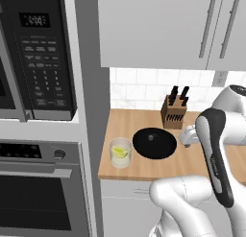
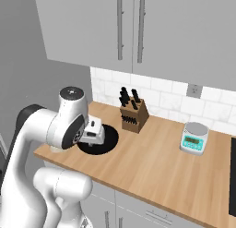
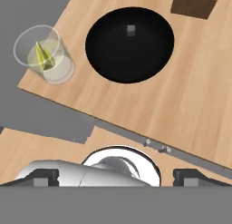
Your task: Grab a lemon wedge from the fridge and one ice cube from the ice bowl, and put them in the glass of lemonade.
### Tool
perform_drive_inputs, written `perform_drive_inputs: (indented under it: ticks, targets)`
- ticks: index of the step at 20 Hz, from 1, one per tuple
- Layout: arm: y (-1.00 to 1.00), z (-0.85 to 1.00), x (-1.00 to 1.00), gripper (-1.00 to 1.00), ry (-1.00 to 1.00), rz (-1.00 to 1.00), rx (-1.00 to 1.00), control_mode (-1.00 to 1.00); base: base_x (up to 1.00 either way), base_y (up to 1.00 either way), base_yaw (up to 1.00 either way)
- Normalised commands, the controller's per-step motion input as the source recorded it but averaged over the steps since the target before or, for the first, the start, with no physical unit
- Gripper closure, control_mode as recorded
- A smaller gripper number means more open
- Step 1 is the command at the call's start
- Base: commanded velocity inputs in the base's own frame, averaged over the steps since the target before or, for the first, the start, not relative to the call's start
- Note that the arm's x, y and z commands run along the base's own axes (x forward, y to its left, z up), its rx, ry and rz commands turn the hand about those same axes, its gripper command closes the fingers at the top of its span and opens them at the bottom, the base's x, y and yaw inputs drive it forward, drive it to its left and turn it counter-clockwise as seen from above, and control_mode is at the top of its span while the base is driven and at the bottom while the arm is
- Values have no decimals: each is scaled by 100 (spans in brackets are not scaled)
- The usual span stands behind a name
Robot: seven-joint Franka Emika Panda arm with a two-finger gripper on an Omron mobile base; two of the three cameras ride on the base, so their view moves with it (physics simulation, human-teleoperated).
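Observation:
The glass of lemonade (image 1: 120,153) (image 3: 44,55) stands near the counter's left front corner, with a yellow lemon wedge (image 1: 118,152) (image 3: 41,56) resting in the liquid. Right of it lies the black ice bowl (image 1: 154,145) (image 2: 109,138) (image 3: 129,55). A small grey ice cube (image 3: 131,29) (image 1: 152,136) sits inside the bowl. My gripper (image 1: 185,136) (image 2: 94,131) (image 3: 117,177) hovers high in front of the bowl. It is open, with nothing between its fingertips (image 3: 45,177). The fridge is out of view.
A wooden knife block (image 1: 173,113) (image 2: 133,115) (image 3: 195,3) stands just behind the bowl. A kitchen scale (image 2: 194,138) sits farther right on the counter. The microwave (image 1: 41,53) and oven (image 1: 41,193) column walls off the left. Cabinets hang overhead.

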Motion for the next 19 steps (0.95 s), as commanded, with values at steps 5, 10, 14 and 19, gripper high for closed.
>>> perform_drive_inputs:
  ticks: [5, 10, 14, 19]
  targets:
    - [-4, 7, -6, -100, -9, -8, 6, -100, 0, 0, 0]
    - [-2, 8, -19, -100, 0, 0, 4, -100, 0, 0, 0]
    - [-5, 0, -1, -100, 3, 7, 2, -100, 0, 0, 0]
    - [2, 30, 3, -100, 7, -7, -6, -100, 0, 0, 0]
